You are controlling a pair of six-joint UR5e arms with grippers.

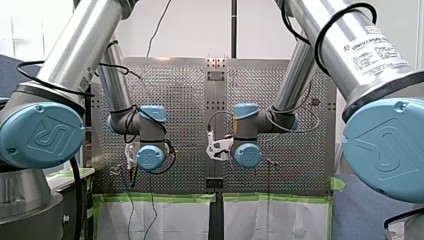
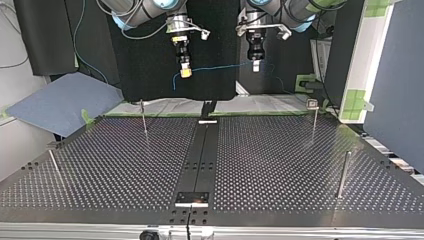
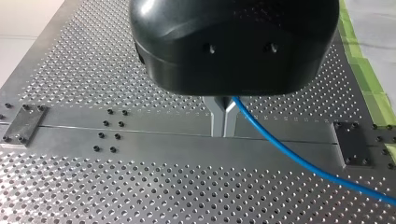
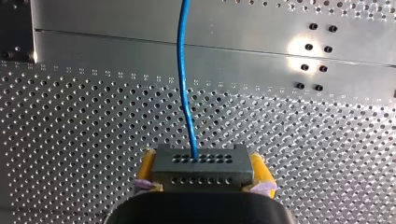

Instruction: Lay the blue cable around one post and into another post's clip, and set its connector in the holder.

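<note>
the blue cable (image 2: 220, 66) hangs in the air in the upper middle of the top view, well above the desk (image 2: 280, 165). it is strung between your two claws.

your right claw (image 2: 185, 70) is closed on the connector (image 4: 201, 167), a small grey block with rows of holes. its yellow pads press the block's two short ends. your left claw (image 3: 224, 119) has its metal fingers pinched together on the cable itself, with no gap that you can see.

expect the cable to be thin, light and limp. it will follow a pull but never a push, so keep a gentle tension on it as you route it. its smooth jacket may slip through the metal fingers, which helps when feeding it around a post (image 2: 143, 117) but costs you exact length. the connector is the only rigid part, and its flat ends are the right place to hold it.

in the top view the cable's long axis runs almost level, left to right, with a slight sag. the connector is at its left end. seen from the right wrist, the cable leaves the connector's holed face and runs straight ahead of the claw. that face points toward your left claw.
</note>
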